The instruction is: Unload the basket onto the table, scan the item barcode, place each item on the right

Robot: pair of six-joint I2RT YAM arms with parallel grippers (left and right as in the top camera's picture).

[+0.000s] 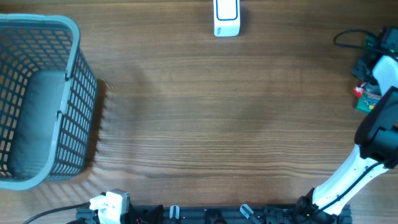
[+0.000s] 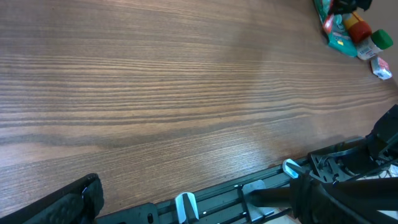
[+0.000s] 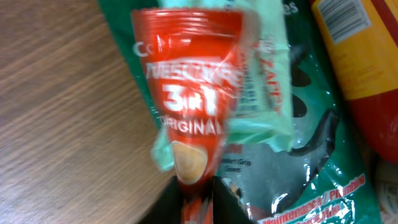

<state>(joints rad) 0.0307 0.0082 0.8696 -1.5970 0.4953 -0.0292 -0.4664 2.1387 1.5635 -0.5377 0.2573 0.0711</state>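
Observation:
A red "3in1 Original" sachet [image 3: 186, 74] fills the right wrist view, its lower end pinched between the two black fingers of my right gripper [image 3: 198, 190]. It hangs blurred over a green packet [image 3: 311, 155]. In the overhead view the right arm [image 1: 382, 81] covers the item pile [image 1: 367, 94] at the table's far right edge. The white barcode scanner [image 1: 226, 17] stands at the top middle of the table. My left gripper [image 2: 202, 208] is wide open and holds nothing, high over the table's near edge.
A grey mesh basket [image 1: 59, 93] stands at the left side. A yellow and red bottle [image 3: 367, 56] lies beside the green packet. The left wrist view shows the pile [image 2: 351, 28] far off. A black rail [image 1: 205, 214] runs along the near edge.

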